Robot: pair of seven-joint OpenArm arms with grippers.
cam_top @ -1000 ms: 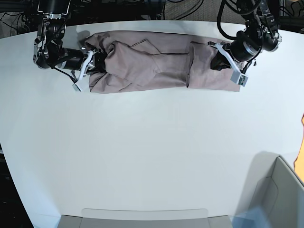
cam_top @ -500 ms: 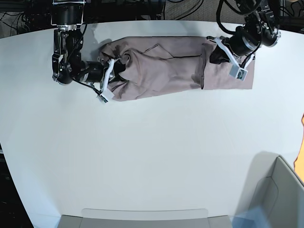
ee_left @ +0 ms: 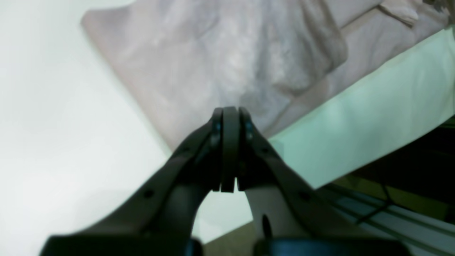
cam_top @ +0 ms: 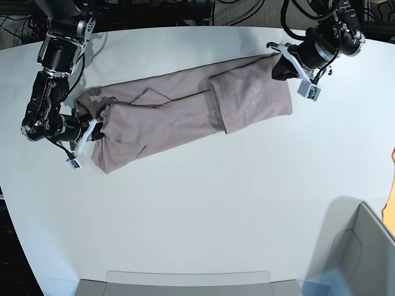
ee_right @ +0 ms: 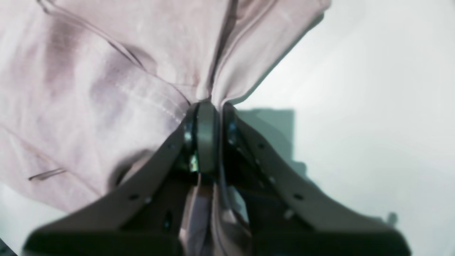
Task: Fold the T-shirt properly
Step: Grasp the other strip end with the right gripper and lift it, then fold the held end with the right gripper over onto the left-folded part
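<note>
The mauve T-shirt point(cam_top: 185, 111) lies stretched in a long, folded band, slanting from low left to high right across the white table point(cam_top: 216, 203). My right gripper point(cam_top: 97, 123) is on the left of the base view. It is shut on the shirt's bunched left end, and cloth point(ee_right: 106, 89) gathers into the gripper point(ee_right: 206, 110) between its jaws. My left gripper point(cam_top: 279, 65) is shut and empty above the shirt's upper right corner. In the left wrist view, the shirt point(ee_left: 231, 53) spreads beyond the closed left gripper point(ee_left: 230, 113).
The table's far edge point(ee_left: 355, 142) runs close beside my left gripper, with dark floor and cables beyond it. A grey bin point(cam_top: 364, 246) stands at the front right. A flat grey tray point(cam_top: 185, 280) lies along the front edge.
My right gripper closed on the shirt's left end and dragged it forward and left. The shirt went from level to slanted. My left gripper stayed shut and shifted slightly up and left.
</note>
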